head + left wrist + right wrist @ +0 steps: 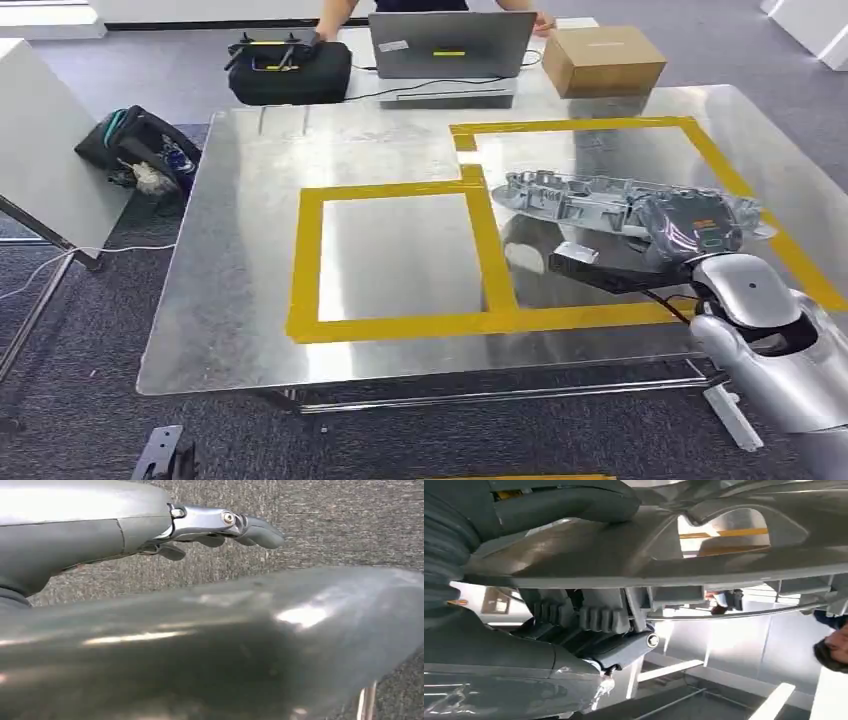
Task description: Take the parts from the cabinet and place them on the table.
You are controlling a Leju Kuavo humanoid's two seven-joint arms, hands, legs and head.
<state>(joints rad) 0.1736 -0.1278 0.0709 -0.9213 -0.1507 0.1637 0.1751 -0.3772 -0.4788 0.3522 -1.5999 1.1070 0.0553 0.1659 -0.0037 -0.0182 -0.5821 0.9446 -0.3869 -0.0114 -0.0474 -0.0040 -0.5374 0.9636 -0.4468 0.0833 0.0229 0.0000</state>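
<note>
The right hand (690, 232) fingers (596, 620) grip the cast metal part (600, 200). Its long axis runs leftward from them, above the surface (240, 280). Left hand (220, 527) fingers hold nothing, loosely extended.

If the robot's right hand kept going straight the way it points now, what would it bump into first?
Probably nothing soon: the right hand, gripping the metal part, points left over the table. The way looks free, though height is unclear.

1. The table (240, 290) stands ahead, with two taped squares on it: the near-left square (400, 258) and the far-right square (640, 180), sharing a side.
2. The part (600, 203), held by the right hand (690, 228), is over the far-right square.
3. Behind the table, left to right: case (290, 68), laptop (450, 45), box (603, 60).
4. A bag (140, 150) lies on the floor left of the table.
5. The left hand (220, 527) hangs over the carpet.
</note>
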